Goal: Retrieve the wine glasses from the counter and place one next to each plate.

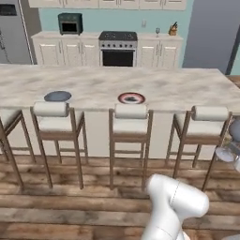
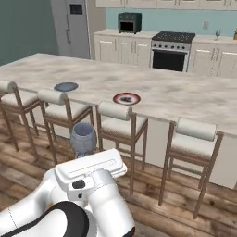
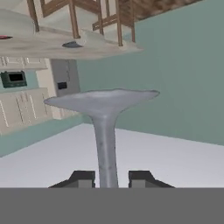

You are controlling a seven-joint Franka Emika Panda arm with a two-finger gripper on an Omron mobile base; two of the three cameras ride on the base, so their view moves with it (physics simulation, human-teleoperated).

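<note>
Wine glass point(image 3: 104, 127) stands upright in the right base view (bowl up); its stem axis runs across the hand. Fingers point(image 3: 82, 178) clenched narrowly on the stem.

The long marbled bar top point(image 2: 185, 99) is mostly bare: only the slate-blue plate point(image 2: 65, 86) near its left end and the red-rimmed plate point(image 2: 126, 98) near the middle lie on it, well apart, with open stone beside each and a wide free stretch to the right. Along its near edge a row of padded bar stools point(image 2: 121, 121) stands pushed in, their rolled backrests rising to about the top's level. The gripper point(image 3: 107, 180), clamped on a wine glass point(image 2: 83, 137) by the stem, hangs over open wooden floor point(image 1: 70, 206) short of the stools.
</note>
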